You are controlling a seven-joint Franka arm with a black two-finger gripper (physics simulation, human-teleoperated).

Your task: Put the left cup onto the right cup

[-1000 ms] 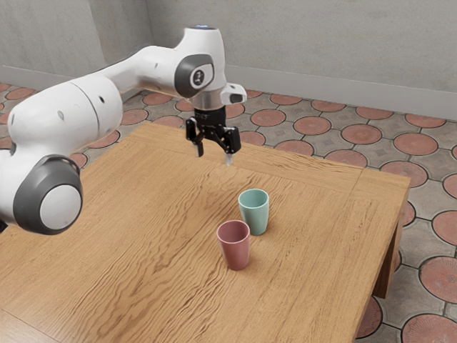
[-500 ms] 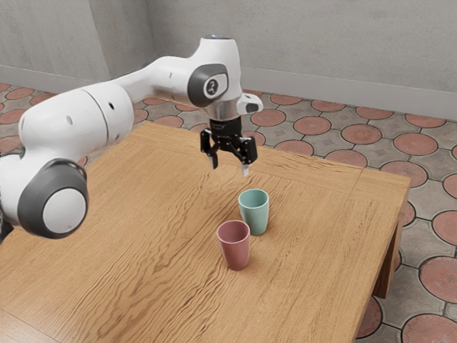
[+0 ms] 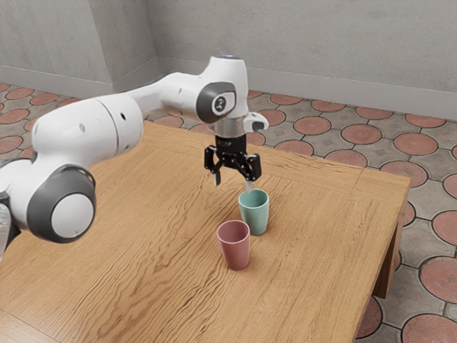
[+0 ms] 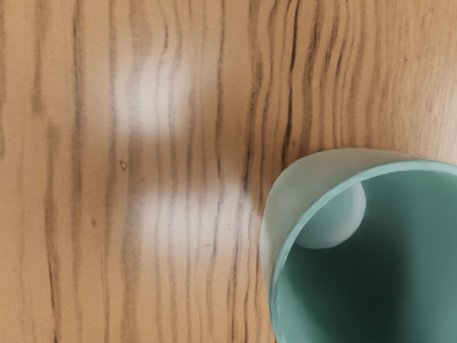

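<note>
**Claw Moves Over the Green Cup**

The claw (image 3: 233, 181) has moved down and right from the upper middle of the frame. Now it hangs spread wide, holding nothing, just above the green cup (image 3: 253, 211) at the center. The pink cup (image 3: 234, 244) stands just beside it, lower left. A grab looks to be next. I can see no words or labels.

The room is bright with soft, even light, so the pink cup (image 3: 233, 244) and the teal cup (image 3: 253, 211) cast only faint, small shadows on the table (image 3: 143, 236). It is darker under the table's edge at the exterior view's right. In the wrist view two pale shiny patches lie on the wood, and the teal cup is dark deep inside.
</note>
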